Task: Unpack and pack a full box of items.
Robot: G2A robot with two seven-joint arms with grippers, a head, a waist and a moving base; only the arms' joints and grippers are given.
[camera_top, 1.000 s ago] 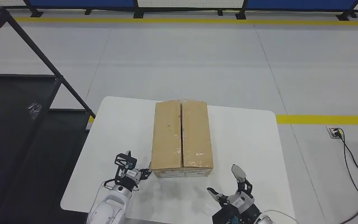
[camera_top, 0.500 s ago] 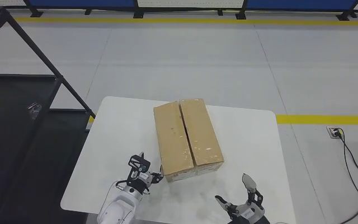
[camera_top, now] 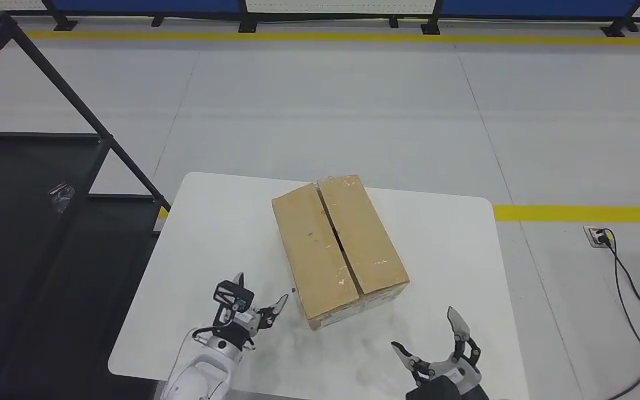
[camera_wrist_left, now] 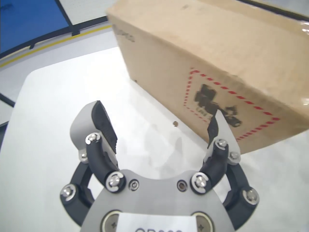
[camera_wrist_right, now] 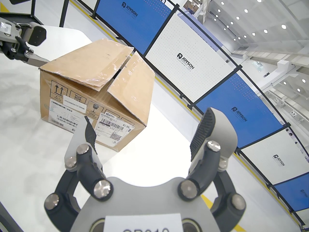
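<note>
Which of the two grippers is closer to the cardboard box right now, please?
The left gripper: open, just beside a near corner of the cardboard box, whereas the right gripper, also open, sits clearly farther off.

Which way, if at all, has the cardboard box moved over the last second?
Yes. The cardboard box has turned on the table: its near end swung toward the table's right edge, while its far end stayed almost in place.

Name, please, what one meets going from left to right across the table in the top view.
left gripper → cardboard box → right gripper
</note>
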